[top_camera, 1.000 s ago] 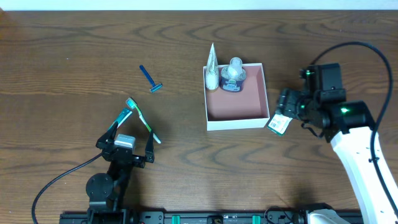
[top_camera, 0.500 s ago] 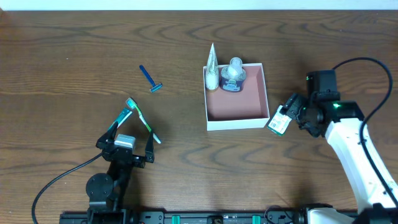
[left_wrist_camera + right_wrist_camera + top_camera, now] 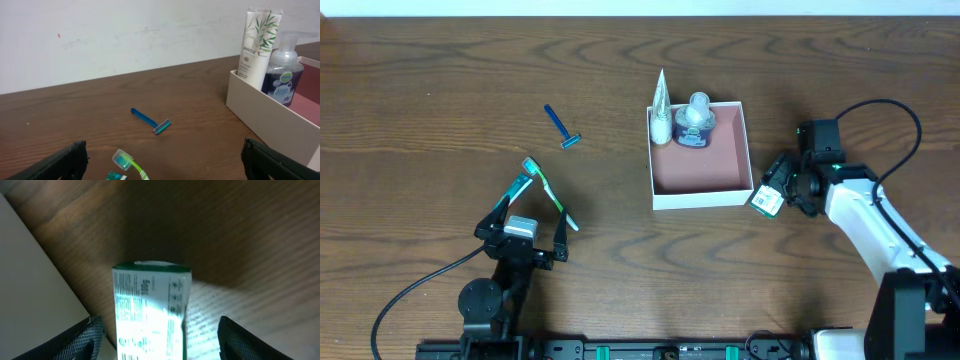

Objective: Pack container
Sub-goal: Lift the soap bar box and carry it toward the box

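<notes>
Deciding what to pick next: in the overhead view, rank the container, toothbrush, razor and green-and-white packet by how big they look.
Largest: the container, by a wide margin.
Second: the toothbrush, the longest loose item.
Then the razor and the green-and-white packet, which are too close to rank: the razor is longer and the packet is wider.

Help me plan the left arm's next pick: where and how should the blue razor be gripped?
Grip the blue razor mid-handle, coming straight down with the jaws closing across the handle. It lies flat and diagonal on the table, with nothing touching it; the wider head at its near end probably offers a poorer pinch.
</notes>
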